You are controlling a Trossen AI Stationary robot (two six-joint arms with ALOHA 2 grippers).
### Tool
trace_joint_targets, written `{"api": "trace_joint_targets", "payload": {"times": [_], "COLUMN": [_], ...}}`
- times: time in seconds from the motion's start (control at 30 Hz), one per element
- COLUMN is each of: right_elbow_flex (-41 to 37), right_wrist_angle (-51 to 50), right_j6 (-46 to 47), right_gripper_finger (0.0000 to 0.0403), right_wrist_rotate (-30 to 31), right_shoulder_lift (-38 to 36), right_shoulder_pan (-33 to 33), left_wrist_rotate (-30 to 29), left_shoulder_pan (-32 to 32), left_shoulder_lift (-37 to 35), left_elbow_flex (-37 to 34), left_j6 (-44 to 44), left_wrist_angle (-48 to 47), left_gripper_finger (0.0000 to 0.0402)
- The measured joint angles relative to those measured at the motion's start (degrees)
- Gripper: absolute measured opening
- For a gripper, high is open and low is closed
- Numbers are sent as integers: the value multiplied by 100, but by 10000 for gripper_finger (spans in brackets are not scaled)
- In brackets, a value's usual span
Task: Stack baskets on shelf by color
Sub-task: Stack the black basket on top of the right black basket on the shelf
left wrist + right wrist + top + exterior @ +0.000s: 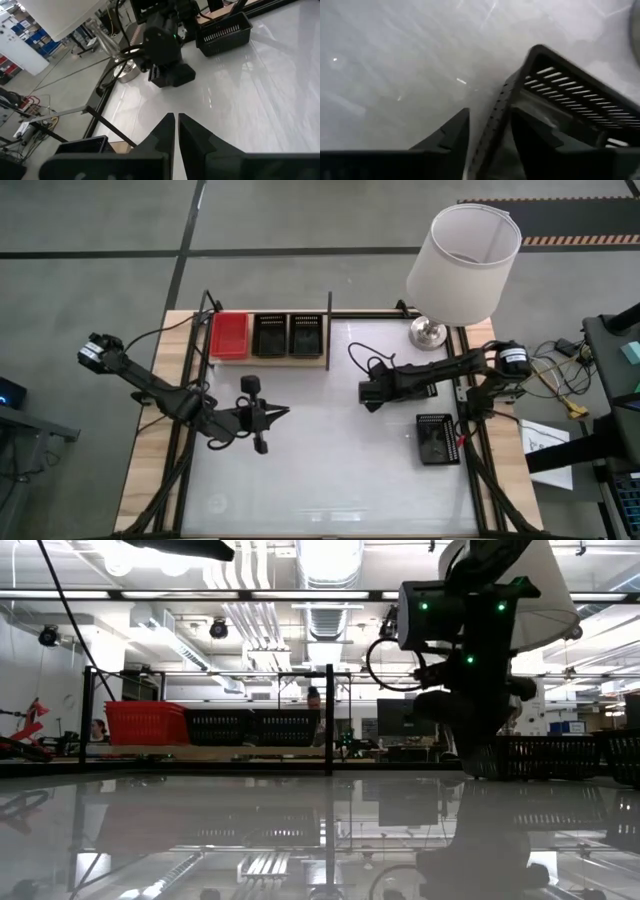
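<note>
Up front on the white table [330, 480], the left gripper [285, 412] hangs over bare tabletop left of centre. Its fingers [167, 131] are pressed together with nothing between them, pointing across toward the other arm. Off to the front right, close to the table's edge, a loose black basket [438, 438] sits flat on its own. A bit further back and right of centre is the right gripper [368, 392], pointing down over a second black basket [570, 90]. From the wrist camera its two fingers [450, 132] stand apart, one on each side of that basket's slotted wall. There looks to be a gap on both sides, so I'd call it partly open and closing rather than pinching yet. That basket looks to be resting on the table, though most of it is hidden under the arm from above. Along the back left is the wooden shelf [270, 362] with its black frame. A red basket [229, 335] sits at the left end, with two black baskets [269, 335] [305, 335] in a row just beside it. All three are left of the upright post [328, 328]. From table level the red one [147, 723] stands slightly taller than the black ones, but I can't tell how many are nested in any spot. At the back right corner there's a lamp [462, 260] with a white shade.
</note>
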Motion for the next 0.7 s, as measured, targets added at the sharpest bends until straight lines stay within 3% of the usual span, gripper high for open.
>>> {"api": "trace_joint_targets", "payload": {"times": [0.27,0.4,0.7], "right_elbow_flex": [62,317,1367], "right_wrist_angle": [39,36,151], "right_j6": [74,-458,-2830], "right_gripper_finger": [18,13,9], "right_wrist_rotate": [-183,-535,-1517], "right_shoulder_lift": [-18,-25,-14], "right_shoulder_pan": [326,582,1542], "left_wrist_rotate": [0,-63,-348], "left_shoulder_pan": [-2,-2,-2], "left_shoulder_lift": [0,-11,-644], "left_elbow_flex": [-29,-119,-120], "left_j6": [46,271,495], "left_wrist_angle": [10,-13,4], "left_gripper_finger": [6,6,6]}}
